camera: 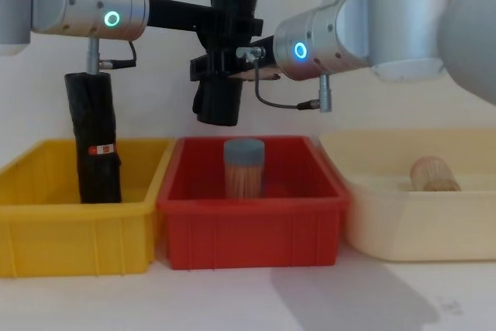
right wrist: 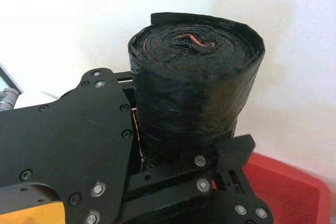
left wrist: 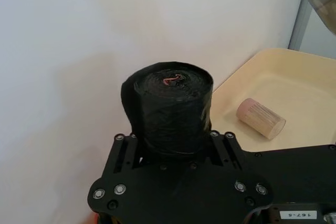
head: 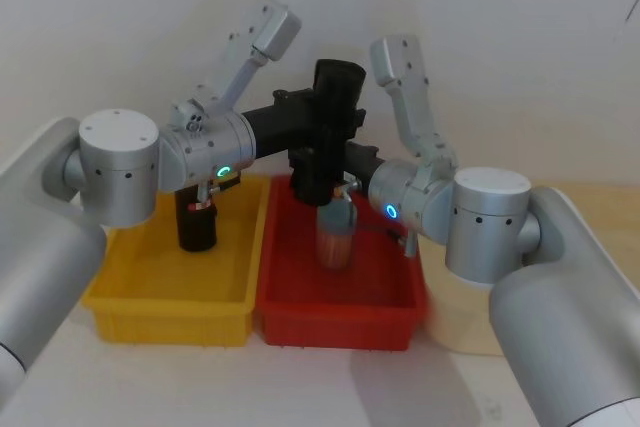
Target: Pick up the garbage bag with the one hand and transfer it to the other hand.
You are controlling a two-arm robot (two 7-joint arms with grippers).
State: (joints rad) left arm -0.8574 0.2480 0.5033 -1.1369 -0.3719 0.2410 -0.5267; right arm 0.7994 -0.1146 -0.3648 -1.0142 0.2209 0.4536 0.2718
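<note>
Chest view first: where is the tall black cylindrical roll of plastic garbage bags, and which step is this?

– It hangs upright in the air, straight above the back edge of the red plastic bin, touching nothing but the grippers. I judge this to be the middle of the handover.

– Who has it?

– Both. The left gripper, long and black on the green-ringed silver arm, has its jaws closed on the upper part of the roll. The right gripper, on the blue-ringed arm, has its jaws closed on the roll just below that, higher above the red bin than the roll's free lower end.

– So what does the next move call for?

– The left jaws should open and draw back sideways without tipping the roll, provided the right grip is firm; the plastic looks slippery.

– Anything under it?

– A blue-lidded jar of toothpicks stands inside the red bin. To the left of the red bin, touching it, is a yellow plastic bin holding a second black roll with a red-and-white label. To its right sits a cream tray with a short wooden cylinder.

– And the room?

– A plain white tabletop in front of the red bin, a bare white wall behind it.
</note>
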